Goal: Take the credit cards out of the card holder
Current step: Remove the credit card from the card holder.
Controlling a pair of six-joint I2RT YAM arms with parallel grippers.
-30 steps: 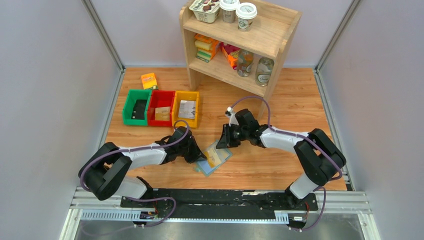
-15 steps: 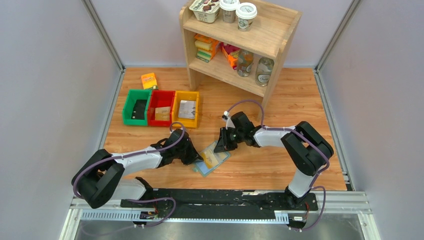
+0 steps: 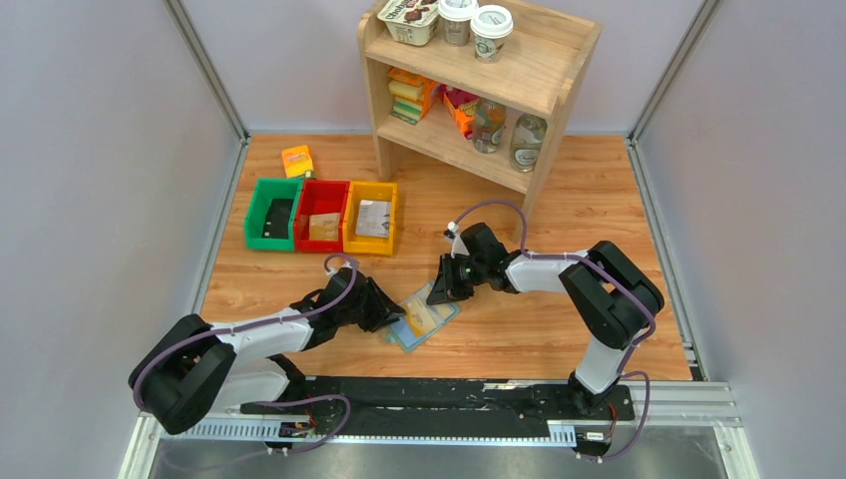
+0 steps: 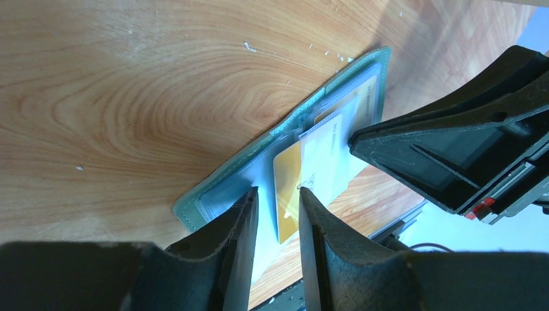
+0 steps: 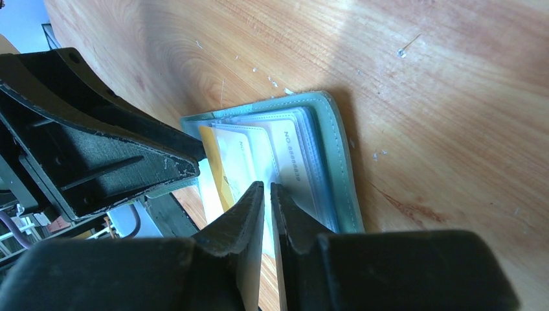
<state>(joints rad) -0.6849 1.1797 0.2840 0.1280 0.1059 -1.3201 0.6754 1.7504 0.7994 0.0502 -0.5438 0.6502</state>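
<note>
The sage-green card holder (image 3: 408, 339) lies open on the wooden table between my arms. It also shows in the left wrist view (image 4: 223, 188) and the right wrist view (image 5: 338, 149). A yellow card (image 4: 289, 194) sticks partly out of its pocket, next to a white card (image 4: 330, 152). My left gripper (image 4: 277, 193) is open, and the yellow card's free edge lies in the gap between its fingertips. My right gripper (image 5: 267, 186) is shut, with its tips down on the holder's inner panel at the far end. From above, the left gripper (image 3: 384, 312) and right gripper (image 3: 440, 286) flank the holder.
Green (image 3: 271, 214), red (image 3: 321, 214) and yellow (image 3: 371, 216) bins stand in a row behind the left arm. An orange packet (image 3: 297, 160) lies beyond them. A wooden shelf (image 3: 469, 110) with cups, jars and packets stands at the back.
My right gripper has moved down onto the holder's far end and stayed there. My left gripper has opened partway at the holder's near end.
</note>
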